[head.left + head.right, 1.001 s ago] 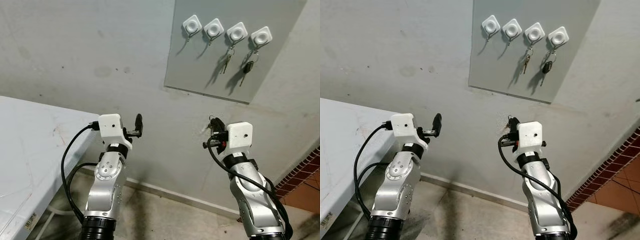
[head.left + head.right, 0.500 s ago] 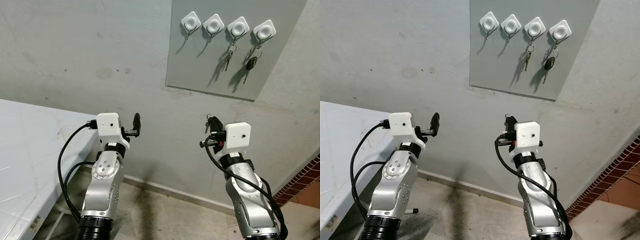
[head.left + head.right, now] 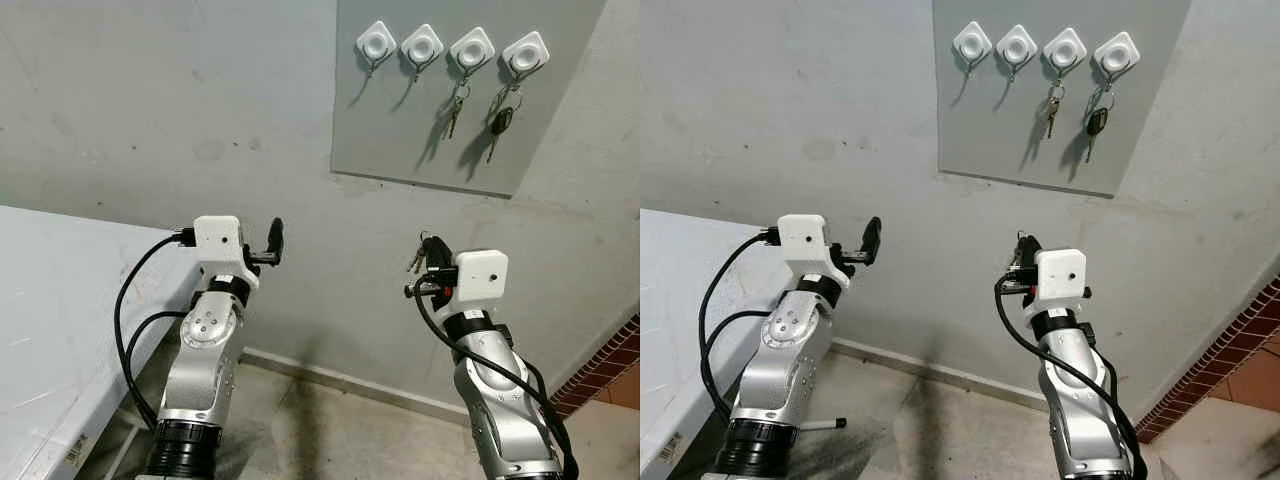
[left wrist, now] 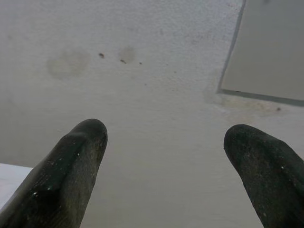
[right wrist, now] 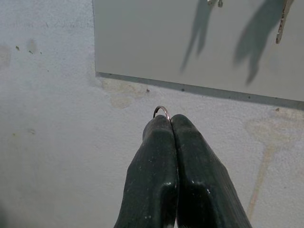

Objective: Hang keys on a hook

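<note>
Here right pincer pinches keys below hook board

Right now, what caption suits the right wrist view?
Right gripper pinching a key ring below the grey hook board.

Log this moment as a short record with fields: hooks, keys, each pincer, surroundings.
hooks: four white hooks on a grey wall panel; the two on the robot's left are free
hung keys: silver keys on the third hook, black-headed car key on the fourth
right pincer: shut on a key ring, below the panel
left pincer: open, holding nothing, facing the wall
surroundings: white table on the robot's left
</note>
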Robot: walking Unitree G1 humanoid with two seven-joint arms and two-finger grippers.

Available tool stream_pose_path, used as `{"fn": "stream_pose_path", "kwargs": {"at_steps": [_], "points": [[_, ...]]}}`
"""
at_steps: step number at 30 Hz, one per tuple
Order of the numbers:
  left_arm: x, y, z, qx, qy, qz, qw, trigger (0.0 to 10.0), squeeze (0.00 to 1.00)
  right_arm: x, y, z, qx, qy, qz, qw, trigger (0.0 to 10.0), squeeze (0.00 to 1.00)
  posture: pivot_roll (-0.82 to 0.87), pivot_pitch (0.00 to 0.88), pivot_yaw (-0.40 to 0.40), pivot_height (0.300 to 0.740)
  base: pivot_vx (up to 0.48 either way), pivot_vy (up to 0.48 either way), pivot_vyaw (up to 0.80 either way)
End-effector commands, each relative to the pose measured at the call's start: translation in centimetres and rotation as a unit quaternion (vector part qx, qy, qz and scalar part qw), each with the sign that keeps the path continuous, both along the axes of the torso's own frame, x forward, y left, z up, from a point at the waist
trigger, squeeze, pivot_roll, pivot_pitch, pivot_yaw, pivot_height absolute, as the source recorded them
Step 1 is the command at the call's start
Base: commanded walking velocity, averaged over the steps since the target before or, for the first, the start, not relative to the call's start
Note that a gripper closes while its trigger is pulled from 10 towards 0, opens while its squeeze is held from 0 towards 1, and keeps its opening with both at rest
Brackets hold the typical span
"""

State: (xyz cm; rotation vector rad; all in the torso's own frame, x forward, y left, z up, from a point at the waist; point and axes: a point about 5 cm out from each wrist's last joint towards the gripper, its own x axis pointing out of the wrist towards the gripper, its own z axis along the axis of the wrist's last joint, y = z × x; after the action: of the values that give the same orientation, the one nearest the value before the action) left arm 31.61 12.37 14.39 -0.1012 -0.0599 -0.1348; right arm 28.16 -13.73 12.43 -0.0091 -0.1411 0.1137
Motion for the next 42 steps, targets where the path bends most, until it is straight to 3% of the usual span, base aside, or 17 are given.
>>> {"fn": "stream_pose_path", "kwargs": {"at_steps": [1, 6, 12, 17, 18, 26, 33, 42], "points": [[0.2, -0.1, 0.1, -0.006, 0.004, -0.008, 1.000, 10.0, 0.00, 0.3, -0.3, 0.8, 0.002, -0.018, -0.005, 1.000, 10.0, 0.00, -0.06, 0.000, 0.015, 0.740, 0.000, 0.000, 0.00], [-0.1, -1.1, 0.2, 0.003, -0.002, -0.038, 0.999, 10.0, 0.00, 0.9, 0.7, 3.6, 0.028, -0.083, 0.043, 0.995, 10.0, 0.00, -0.05, 0.000, 0.002, 0.740, 0.000, 0.000, 0.00], [-0.4, -1.9, 0.3, 0.007, -0.008, -0.061, 0.998, 10.0, 0.00, 1.8, 1.2, 5.4, 0.035, -0.107, 0.053, 0.992, 10.0, 0.00, -0.05, 0.000, -0.012, 0.740, 0.000, 0.000, 0.00], [-0.9, -1.8, 0.3, -0.004, -0.008, -0.057, 0.998, 10.0, 0.00, 0.7, 0.6, 4.2, 0.029, -0.088, 0.054, 0.994, 10.0, 0.00, -0.04, 0.000, -0.024, 0.740, 0.000, 0.000, 0.00], [-1.4, -1.5, 0.3, -0.015, -0.011, -0.054, 0.998, 10.0, 0.00, -0.1, 0.1, 3.6, 0.027, -0.079, 0.052, 0.995, 10.0, 0.00, -0.05, 0.000, -0.027, 0.740, 0.000, 0.000, 0.00], [-3.6, -0.3, 0.4, -0.033, -0.027, -0.045, 0.998, 10.0, 0.00, -2.1, -1.5, 2.9, 0.019, -0.065, 0.030, 0.997, 10.0, 0.00, -0.06, 0.000, -0.021, 0.740, 0.000, 0.000, 0.00], [-4.2, 0.6, 0.6, -0.029, -0.031, -0.042, 0.998, 10.0, 0.00, -2.5, -1.7, 2.8, 0.021, -0.061, 0.029, 0.997, 10.0, 0.00, -0.05, 0.000, -0.019, 0.740, 0.000, 0.000, 0.00], [-4.2, 0.8, 1.2, -0.030, -0.039, -0.038, 0.998, 10.0, 0.00, -2.6, -1.1, 2.9, 0.027, -0.057, 0.039, 0.997, 10.0, 0.00, -0.05, 0.000, -0.020, 0.740, 0.332, 0.000, 0.00]]}}
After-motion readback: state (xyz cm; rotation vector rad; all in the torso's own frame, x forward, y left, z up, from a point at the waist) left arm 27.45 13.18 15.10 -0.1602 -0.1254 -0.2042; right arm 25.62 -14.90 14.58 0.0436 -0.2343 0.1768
